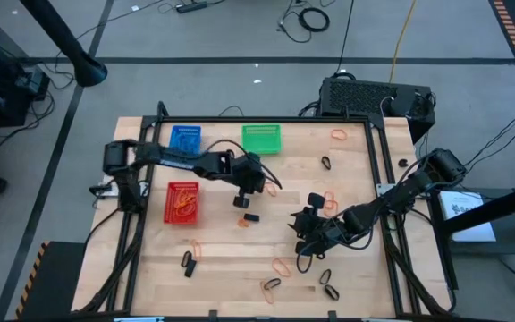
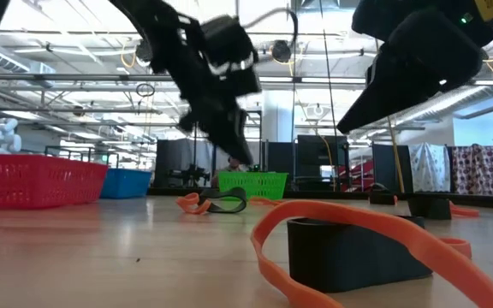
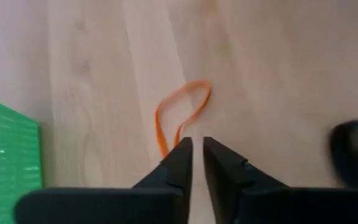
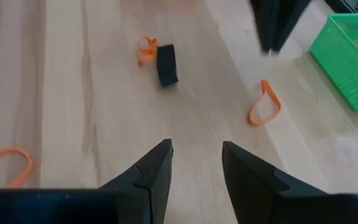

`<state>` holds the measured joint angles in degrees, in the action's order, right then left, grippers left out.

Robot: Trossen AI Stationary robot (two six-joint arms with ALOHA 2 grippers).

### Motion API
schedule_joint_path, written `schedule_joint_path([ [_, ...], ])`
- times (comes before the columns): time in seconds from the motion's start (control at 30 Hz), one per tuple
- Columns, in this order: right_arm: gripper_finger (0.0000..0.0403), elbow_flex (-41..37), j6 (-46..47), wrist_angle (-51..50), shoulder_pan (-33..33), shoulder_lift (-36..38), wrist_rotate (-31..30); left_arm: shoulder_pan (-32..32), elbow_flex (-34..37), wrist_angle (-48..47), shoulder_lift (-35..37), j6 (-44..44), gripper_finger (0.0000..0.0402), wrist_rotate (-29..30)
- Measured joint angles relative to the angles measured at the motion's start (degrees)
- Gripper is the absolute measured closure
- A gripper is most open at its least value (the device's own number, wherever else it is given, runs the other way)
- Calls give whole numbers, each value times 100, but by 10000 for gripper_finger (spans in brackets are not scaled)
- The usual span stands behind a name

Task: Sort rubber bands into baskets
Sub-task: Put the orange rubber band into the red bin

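**Left pincer poised over an orange band near the green basket**

The left pincer (image 1: 250,179) is seen above the middle of the worktop (image 1: 222,259), just in front of the green basket (image 1: 262,138). In the left wrist view its fingers (image 3: 180,163) are set nearly together, with only a narrow slit between them, and nothing is gripped. An orange band (image 3: 180,115) lies flat on the wood just beyond the tips; whether it is touched cannot be told. The green basket's wall (image 3: 8,155) is seen at the edge of that view.

The right pincer (image 1: 309,224) is held over the right half of the worktop, its fingers (image 4: 153,167) spread apart and empty. Ahead of it a black band (image 4: 166,64) is found standing beside a small orange one (image 4: 145,50), and another orange loop (image 4: 265,103) lies nearer the green basket (image 4: 350,59).

The blue basket (image 1: 184,139) is placed at the far edge, left of the green one. The red basket (image 1: 182,202) sits nearer the front on the left, with orange bands inside. More orange and black bands (image 1: 275,268) are scattered over the front and right of the worktop. In the low view an orange band (image 2: 358,235) is draped over a black one (image 2: 349,252) close to the camera.
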<state>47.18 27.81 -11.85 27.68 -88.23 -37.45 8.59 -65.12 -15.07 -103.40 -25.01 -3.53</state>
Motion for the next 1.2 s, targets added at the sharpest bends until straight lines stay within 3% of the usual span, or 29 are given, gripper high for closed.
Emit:
schedule_joint_path([
  [0.2,268,0,-165,12,0,0,2,-9,5,611,-692,-559,277,984],
  [0.4,268,1,-308,-42,0,0,2,-10,-9,1187,-1087,-562,208,953],
  [0.53,268,-100,-339,-16,0,1,8,38,-24,1222,-1234,-130,185,792],
  [0.83,268,-221,-345,21,0,2,4,273,-169,1107,-1304,906,202,-1227],
  [1.03,268,-221,-363,52,-65,2,4,330,-212,1023,-1308,952,230,-1182],
  [1.2,268,-221,-354,45,-70,2,4,333,-229,679,-1287,948,307,-1144],
])
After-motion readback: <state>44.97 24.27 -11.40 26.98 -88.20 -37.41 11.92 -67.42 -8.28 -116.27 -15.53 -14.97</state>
